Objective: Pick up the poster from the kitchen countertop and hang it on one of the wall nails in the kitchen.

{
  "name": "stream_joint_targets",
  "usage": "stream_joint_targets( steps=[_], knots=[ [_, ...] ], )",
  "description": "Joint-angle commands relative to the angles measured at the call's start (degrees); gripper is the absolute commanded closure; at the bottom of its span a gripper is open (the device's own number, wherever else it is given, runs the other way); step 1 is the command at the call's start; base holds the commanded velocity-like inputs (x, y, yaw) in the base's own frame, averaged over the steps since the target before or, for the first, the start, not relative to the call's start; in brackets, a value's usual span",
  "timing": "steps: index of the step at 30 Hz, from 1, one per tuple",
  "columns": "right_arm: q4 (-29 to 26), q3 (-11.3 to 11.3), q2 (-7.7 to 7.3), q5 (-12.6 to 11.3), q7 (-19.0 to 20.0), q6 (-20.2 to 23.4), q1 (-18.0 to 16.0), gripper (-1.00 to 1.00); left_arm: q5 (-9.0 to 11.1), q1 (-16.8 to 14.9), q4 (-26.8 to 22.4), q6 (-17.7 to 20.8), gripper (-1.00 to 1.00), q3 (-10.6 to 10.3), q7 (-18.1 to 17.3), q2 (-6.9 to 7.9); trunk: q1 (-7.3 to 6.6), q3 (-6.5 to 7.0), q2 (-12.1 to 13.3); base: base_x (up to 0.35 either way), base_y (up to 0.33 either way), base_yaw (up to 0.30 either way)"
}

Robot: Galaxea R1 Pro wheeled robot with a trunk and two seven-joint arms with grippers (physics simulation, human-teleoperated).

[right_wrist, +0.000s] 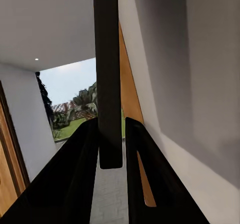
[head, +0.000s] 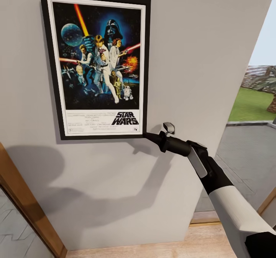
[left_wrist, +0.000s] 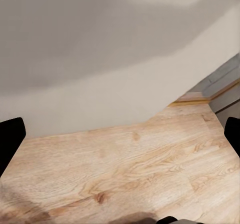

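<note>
**Poster up just in front of the wall, right gripper pinching its bottom corner**

Head view: poster (head: 99, 62) is held just in front of the grey wall (head: 199, 39), upright, slightly skewed in perspective, black frame, white border, "STAR WARS" lettering at the bottom. Can't make out a nail; top edge of the frame hides whatever is behind it.

Right arm (head: 230, 200) reaches up from the lower right of the view. Right gripper (head: 147, 136) meets the poster's bottom right corner; fingertips touch the frame there. Arm and poster cast shadows on the wall below and beside the frame.

Right wrist view: the poster's black frame edge (right_wrist: 108, 74) runs straight between the two dark fingers (right_wrist: 80, 174). Fingers are closed onto it, one on each side, only a thin gap showing beside the frame. Grey wall just beside the gripper, wooden door trim (right_wrist: 131, 99) and an outdoor scene with grass and sky past it.

Left wrist view: left gripper (left_wrist: 120, 139) points at the wooden floor (left_wrist: 130, 174) and the base of the wall. Its fingertips (left_wrist: 10, 139) sit at opposite edges of the picture, spread wide, nothing between them.

Head view also shows a wooden door frame (head: 27, 208) at lower left, and an opening to a paved area and lawn (head: 251, 104) on the right.
</note>
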Motion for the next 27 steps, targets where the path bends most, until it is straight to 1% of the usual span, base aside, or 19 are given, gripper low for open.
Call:
stream_joint_targets(
  steps=[1, 15, 21, 27],
  knots=[
    [0.1, 0.1, -0.08, 0.3, -2.6, 0.4, -0.1, 1.0, 0.1, 0.0, 0.0, -0.4, -1.0, 0.0, -0.1, 0.01, 0.05, -0.12, -0.1, 0.0, 0.0, 0.0],
    [0.0, 0.1, -0.08, 0.4, -2.6, 0.3, 1.1, 1.0, 0.1, 0.0, 0.0, -0.4, -1.0, 0.0, -0.1, 0.01, 0.05, -0.12, -0.1, 0.0, 0.0, 0.0],
    [0.0, 0.1, -0.08, 0.4, -2.6, 0.3, 1.2, 1.0, 0.1, 0.0, 0.0, -0.4, -1.0, 0.6, -0.1, 0.01, 0.05, -0.12, -0.1, 0.0, 0.0, 0.0],
    [0.0, 0.1, -0.08, 0.6, -2.6, 0.2, 1.6, 1.0, 0.1, 0.0, 0.0, -0.4, -1.0, 0.7, -0.1, 0.01, 0.05, -0.12, -0.1, 0.0, 0.0, 0.0]
  ],
)
